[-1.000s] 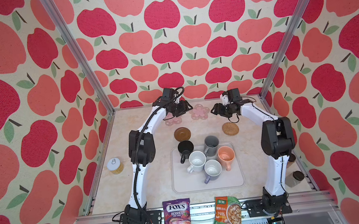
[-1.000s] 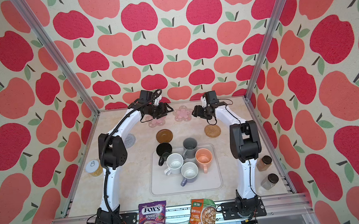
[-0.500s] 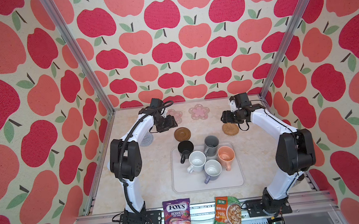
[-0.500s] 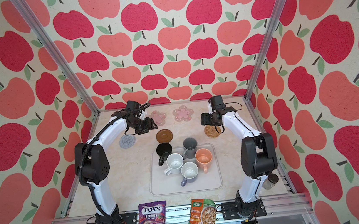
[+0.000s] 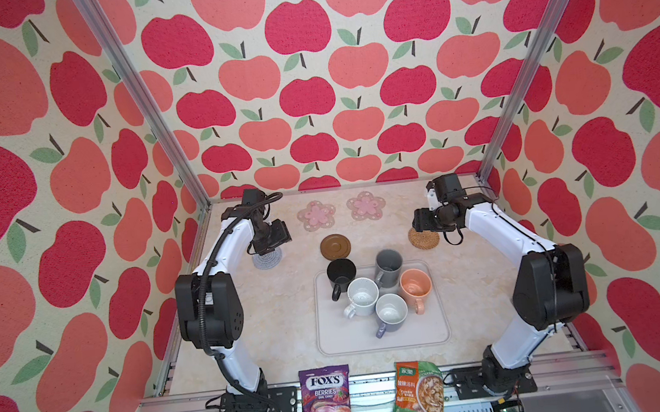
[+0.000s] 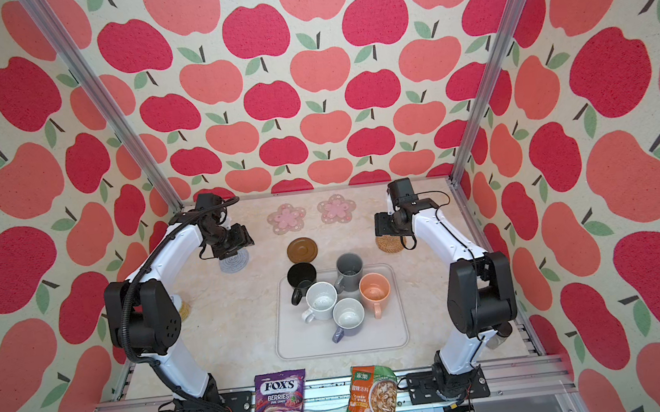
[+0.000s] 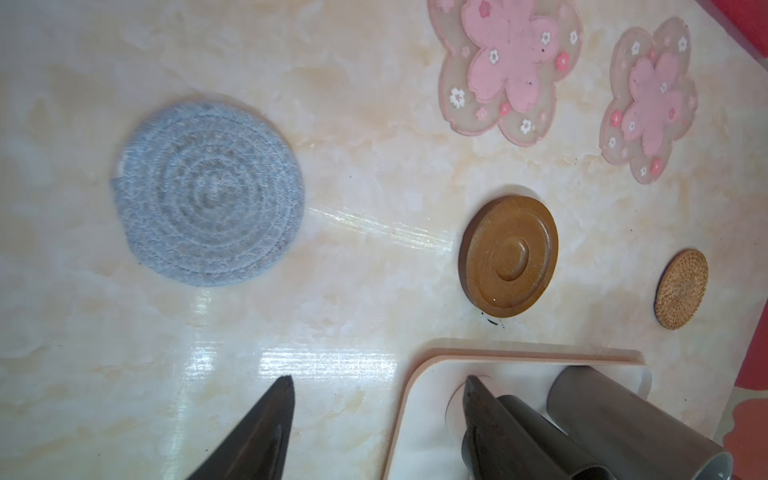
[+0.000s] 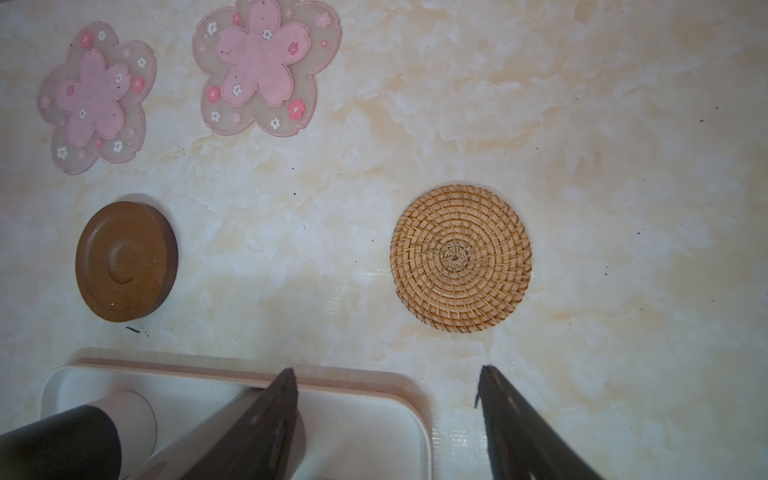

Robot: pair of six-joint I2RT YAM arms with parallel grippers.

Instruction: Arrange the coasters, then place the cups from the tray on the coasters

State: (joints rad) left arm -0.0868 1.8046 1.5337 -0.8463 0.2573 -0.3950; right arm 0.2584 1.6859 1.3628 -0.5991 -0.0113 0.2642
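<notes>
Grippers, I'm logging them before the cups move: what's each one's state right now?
Left gripper: open, holding nothing, near the grey woven coaster.
Right gripper: open, holding nothing, near the tan rattan coaster.

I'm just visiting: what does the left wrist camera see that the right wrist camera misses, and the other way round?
Only the left wrist view: the grey woven coaster, lying flat, and the left hand, open and empty.
Only the right wrist view: the right hand, also open and empty. It adds no new coaster, though it shows the rattan coaster much closer.
Both: the pink flower coasters, the brown disc, the rattan coaster and a corner of the tray.
</notes>
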